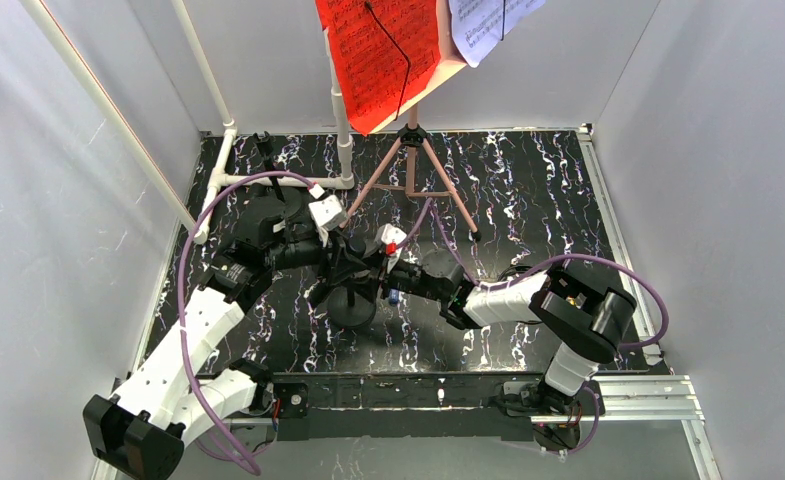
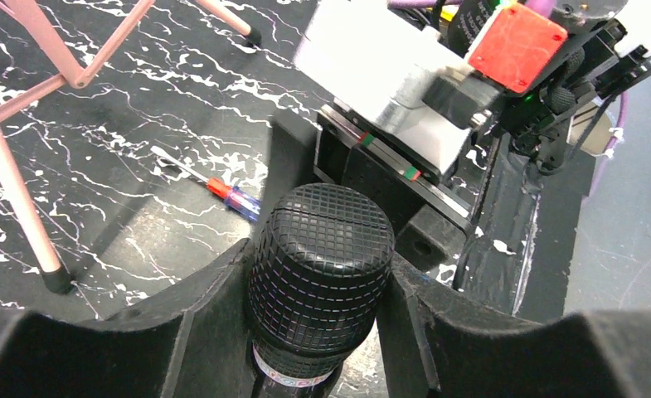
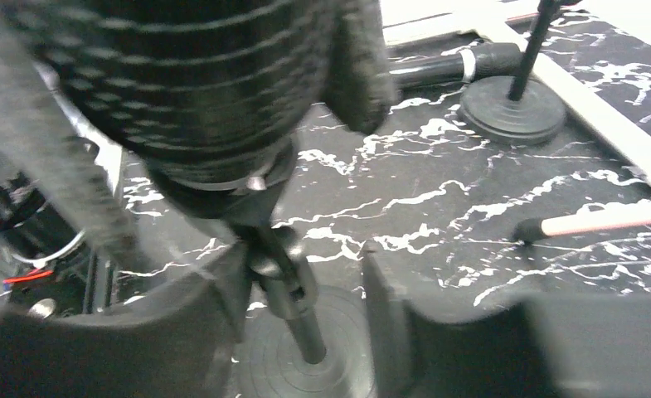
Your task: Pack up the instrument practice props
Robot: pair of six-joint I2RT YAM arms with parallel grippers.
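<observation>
The microphone (image 2: 322,265) stands straight up on its round base (image 3: 338,369). The left gripper (image 2: 318,278) is squeezed tight on its bumpy head, high above the base. The right gripper (image 3: 297,286) sits lower, well above the base, with its fingers apart on each side of the thin pole (image 3: 293,298) and not touching it, so it likely needs to close sideways on that up-and-down pole.
</observation>
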